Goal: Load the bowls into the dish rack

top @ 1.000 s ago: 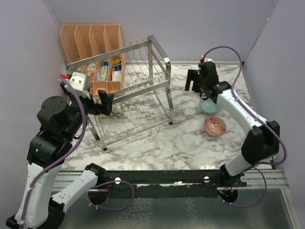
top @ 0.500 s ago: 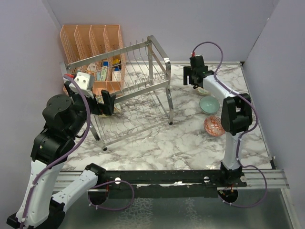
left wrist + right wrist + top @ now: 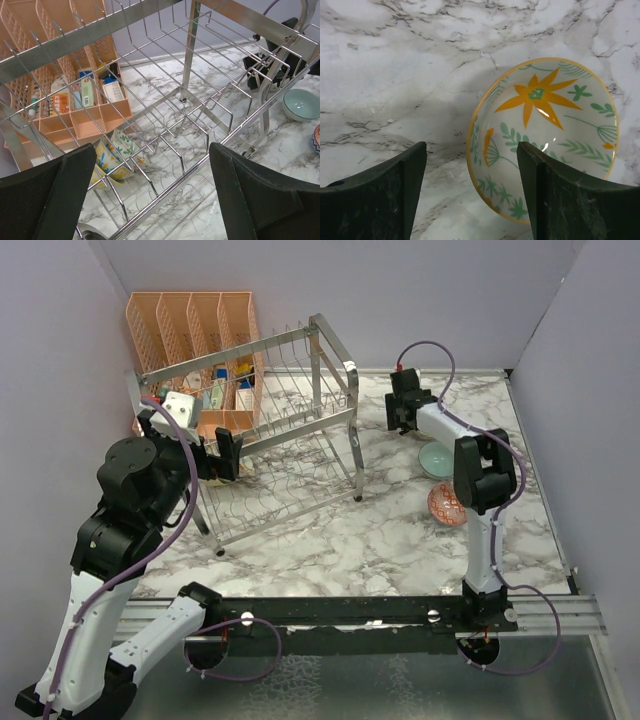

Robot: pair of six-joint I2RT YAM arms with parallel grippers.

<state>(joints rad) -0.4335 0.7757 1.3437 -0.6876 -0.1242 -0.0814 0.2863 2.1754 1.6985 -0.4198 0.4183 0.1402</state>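
An orange-flower bowl (image 3: 545,135) sits on the marble; in the top view my right arm hides it. My right gripper (image 3: 470,147) hangs open over it, with the bowl's left rim between the fingers and neither finger touching. That gripper (image 3: 403,412) is right of the dish rack (image 3: 290,430). A teal bowl (image 3: 438,460) and a red-orange bowl (image 3: 448,505) lie nearer on the right. My left gripper (image 3: 152,150) is open and empty over the dish rack's (image 3: 200,75) wires. Below them, a blue-yellow bowl (image 3: 107,162) and a green-leaf bowl (image 3: 125,145) lean among the tines.
A peach plastic organizer (image 3: 190,330) with small packets stands behind the rack at the back left. Purple walls close the left, back and right. The rack's tall end frame (image 3: 338,390) stands between the two arms.
My right arm has swung from above the teal bowl towards the back and left, and now sits over the orange-flower bowl. The left gripper has shifted only slightly at the rack.
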